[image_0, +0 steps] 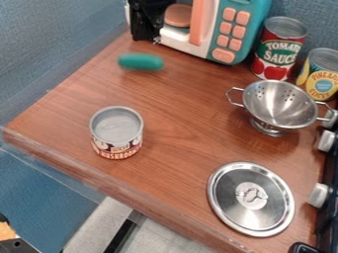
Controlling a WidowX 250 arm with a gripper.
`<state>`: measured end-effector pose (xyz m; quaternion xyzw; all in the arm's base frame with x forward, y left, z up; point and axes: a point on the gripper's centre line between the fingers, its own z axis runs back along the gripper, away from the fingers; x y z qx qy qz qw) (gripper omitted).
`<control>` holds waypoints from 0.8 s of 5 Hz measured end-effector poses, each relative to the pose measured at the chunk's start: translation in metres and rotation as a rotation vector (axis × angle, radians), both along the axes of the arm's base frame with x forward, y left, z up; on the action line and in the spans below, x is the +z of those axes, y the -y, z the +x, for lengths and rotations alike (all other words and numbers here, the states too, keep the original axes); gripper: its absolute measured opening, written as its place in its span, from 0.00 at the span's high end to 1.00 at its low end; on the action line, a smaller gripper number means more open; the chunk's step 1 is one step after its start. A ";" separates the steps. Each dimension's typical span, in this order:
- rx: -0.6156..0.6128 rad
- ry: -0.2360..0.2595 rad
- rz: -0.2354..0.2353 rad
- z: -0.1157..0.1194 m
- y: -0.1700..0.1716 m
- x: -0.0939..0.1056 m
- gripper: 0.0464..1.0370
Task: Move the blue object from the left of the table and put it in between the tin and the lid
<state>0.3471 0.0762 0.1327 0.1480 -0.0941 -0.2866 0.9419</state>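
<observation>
The claw [147,32] is at the top of the camera view, in front of the toy microwave [255,12]; whether it is clenched or released cannot be told. The blue-green cylinder [141,62] is just below it, near the upper corner of the counter [182,121], lying lengthwise and blurred. It is outside the gap between tin and lid.

The tin [117,132] stands upright toward the left corner, its dark and red label lettered in white. The lid [228,197] lies flat near the lower right corner, with a metal handle on its round, pale center. Along the right edge, the colander [280,116] stands upright. Behind it, toward the upper right corner, the red can [282,47] has white lettering on green above pictured tomatoes; the yellow can [321,74] has lettering on a blue disc.
</observation>
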 end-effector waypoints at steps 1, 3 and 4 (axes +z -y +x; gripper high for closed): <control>0.134 0.034 -0.019 -0.045 0.031 0.017 0.99; 0.279 -0.004 0.045 -0.077 0.037 0.007 0.83; 0.306 -0.013 0.036 -0.052 0.018 0.002 0.58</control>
